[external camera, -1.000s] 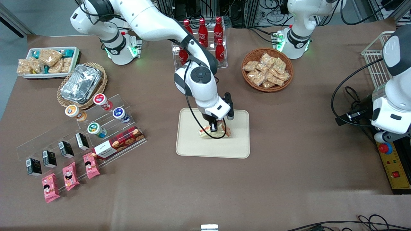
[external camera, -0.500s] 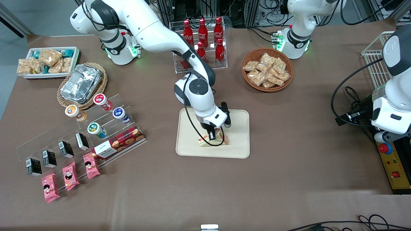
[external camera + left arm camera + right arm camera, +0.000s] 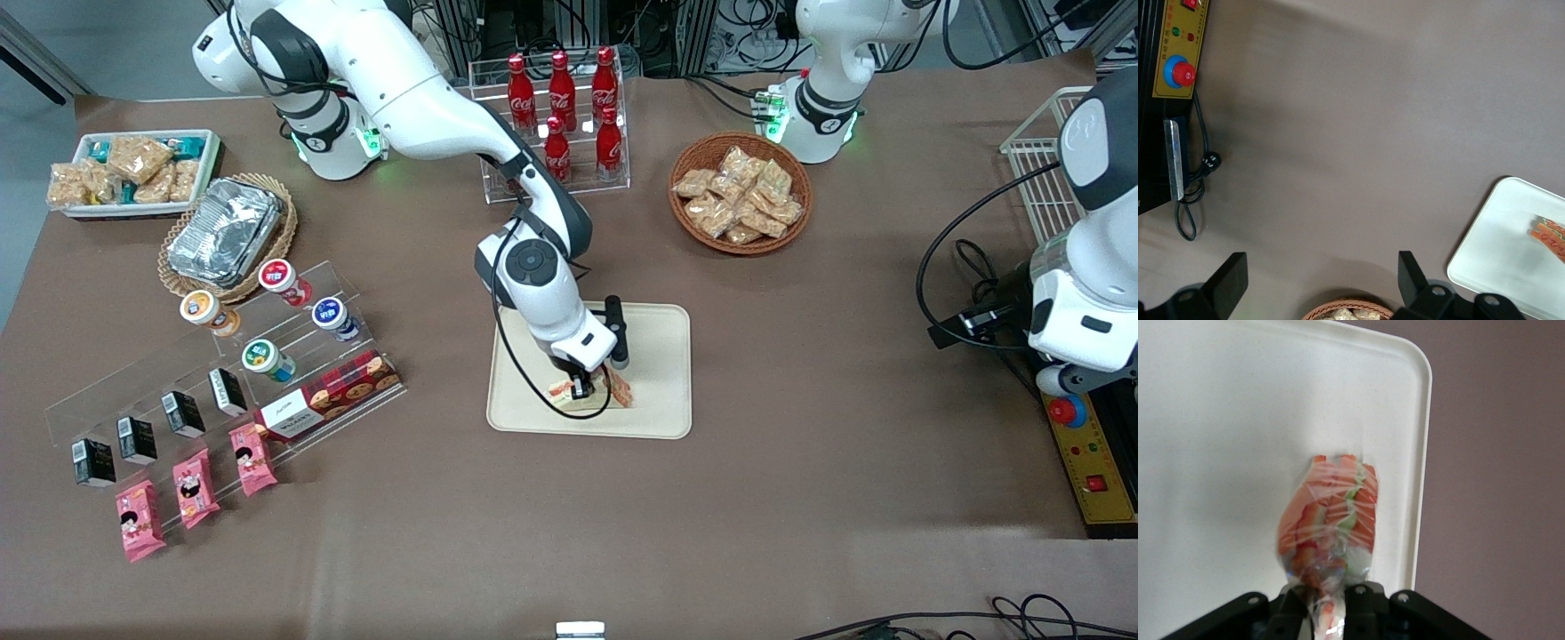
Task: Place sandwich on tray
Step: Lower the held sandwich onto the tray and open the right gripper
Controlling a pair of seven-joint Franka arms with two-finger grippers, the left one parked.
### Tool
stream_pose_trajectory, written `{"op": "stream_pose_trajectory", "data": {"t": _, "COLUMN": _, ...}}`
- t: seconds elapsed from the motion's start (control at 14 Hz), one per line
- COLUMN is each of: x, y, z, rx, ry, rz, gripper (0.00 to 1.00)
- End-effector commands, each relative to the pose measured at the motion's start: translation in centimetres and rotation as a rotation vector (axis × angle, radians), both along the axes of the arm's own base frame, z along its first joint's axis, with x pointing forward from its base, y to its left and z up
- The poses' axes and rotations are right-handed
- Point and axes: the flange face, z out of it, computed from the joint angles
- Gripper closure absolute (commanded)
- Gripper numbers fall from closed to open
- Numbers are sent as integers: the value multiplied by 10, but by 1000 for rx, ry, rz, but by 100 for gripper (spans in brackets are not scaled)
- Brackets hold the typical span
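Brown cloth covers the big table (image 3: 800,498). On it, near the middle, lies the cream tray (image 3: 658,356). The working arm's gripper (image 3: 582,388) is down low over the tray, on the part nearer the front camera. It is pinching the wrapped sandwich (image 3: 1331,520) by one end. The sandwich sits on the tray, close to one rim, with its red and green layers showing.

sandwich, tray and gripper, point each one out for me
sandwich (image 3: 1331,520), right wrist view, on its wrapped filling.
tray (image 3: 662,356), front view, on bare floor.
gripper (image 3: 580,388), front view, between its fingertips, over the tray.
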Motion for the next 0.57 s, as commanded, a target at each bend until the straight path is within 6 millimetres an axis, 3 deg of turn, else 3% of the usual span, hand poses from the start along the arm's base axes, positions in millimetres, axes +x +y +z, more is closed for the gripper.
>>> {"op": "stream_pose_trajectory", "data": {"t": 0.0, "x": 10, "y": 0, "z": -10, "rx": 59, "ry": 20, "rz": -44, "gripper": 76}}
{"op": "stream_pose_trajectory", "data": {"t": 0.14, "x": 14, "y": -4, "z": -15, "rx": 63, "ry": 11, "rz": -54, "gripper": 73}}
{"op": "stream_pose_trajectory", "data": {"t": 0.36, "x": 15, "y": -4, "z": -14, "rx": 74, "ry": -6, "rz": -57, "gripper": 0}}
{"op": "stream_pose_trajectory", "data": {"t": 0.5, "x": 13, "y": 0, "z": -3, "rx": 87, "ry": -6, "rz": -55, "gripper": 0}}
